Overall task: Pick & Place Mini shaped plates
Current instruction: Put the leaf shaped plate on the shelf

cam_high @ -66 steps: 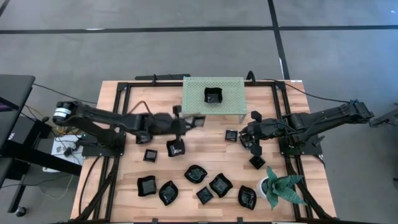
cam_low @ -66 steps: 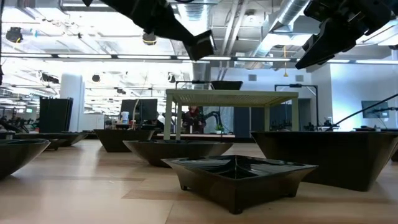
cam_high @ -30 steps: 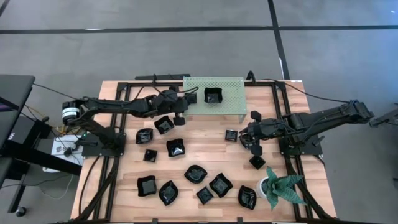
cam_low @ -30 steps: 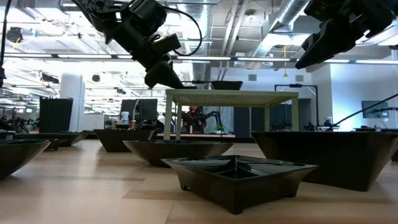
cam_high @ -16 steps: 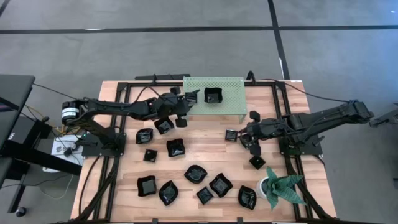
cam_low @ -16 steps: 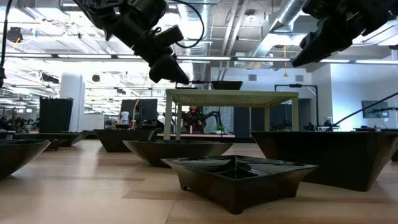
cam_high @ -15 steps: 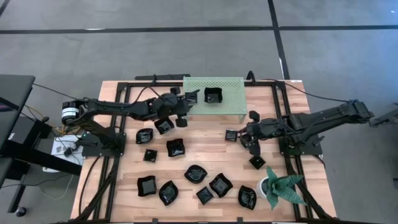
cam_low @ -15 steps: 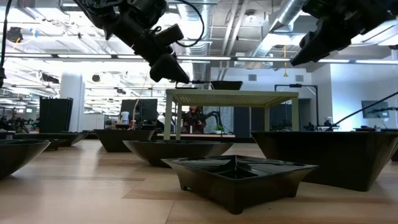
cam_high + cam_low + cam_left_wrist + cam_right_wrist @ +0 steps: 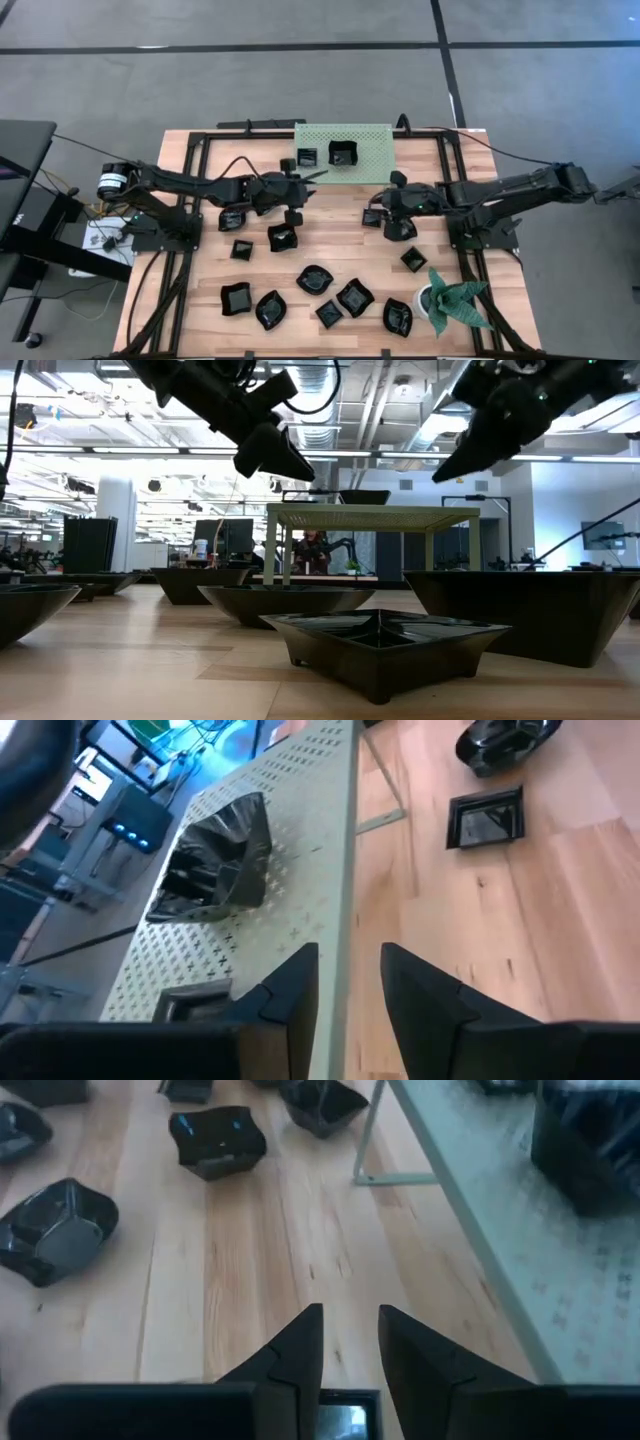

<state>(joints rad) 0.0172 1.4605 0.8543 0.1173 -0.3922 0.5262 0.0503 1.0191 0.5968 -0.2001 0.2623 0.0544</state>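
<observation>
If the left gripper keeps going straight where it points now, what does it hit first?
Probably the edge of the green perforated shelf: the left gripper points along it, fingers empty. Depth is unclear; it may just skim the edge.

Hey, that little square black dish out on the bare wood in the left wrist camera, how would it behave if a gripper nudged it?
The small square dish looks glossy and hard, so it is probably stiff and a bit slippery for the fingers. It sits flat and low on the wooden table, so a nudge would likely slide it rather than tip or roll it. Being tiny, it is probably light.

Wooden table point(image 9: 340, 235) carries black plates point(image 9: 316, 279), perforated stand point(image 9: 368, 150), potted plant point(image 9: 452, 303).
</observation>
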